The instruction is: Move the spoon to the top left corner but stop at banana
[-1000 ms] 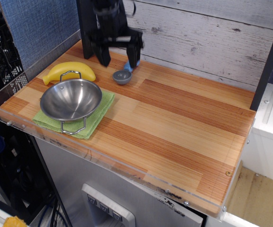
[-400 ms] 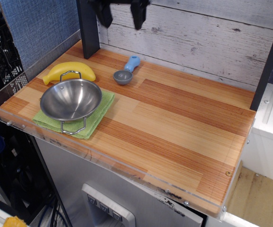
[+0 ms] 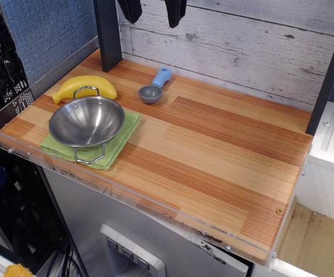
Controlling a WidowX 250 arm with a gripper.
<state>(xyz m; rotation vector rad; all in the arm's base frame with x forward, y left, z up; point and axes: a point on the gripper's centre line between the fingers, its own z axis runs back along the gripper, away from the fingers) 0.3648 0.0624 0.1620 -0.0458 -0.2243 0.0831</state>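
I see the small grey-bowled, blue-handled spoon [image 3: 155,86] lying free on the striped wooden worktop [image 3: 213,144], near the yellow plastic banana [image 3: 85,87]. My black gripper [image 3: 152,10] hangs well above it, jaws apart and empty.

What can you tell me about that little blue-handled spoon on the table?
The spoon is a small scoop with a round grey bowl and a short, chunky light-blue handle that looks like plastic. It lies flat on the wooden tabletop, bowl facing up and handle pointing toward the back wall. Nothing touches it; the banana lies apart to its left.
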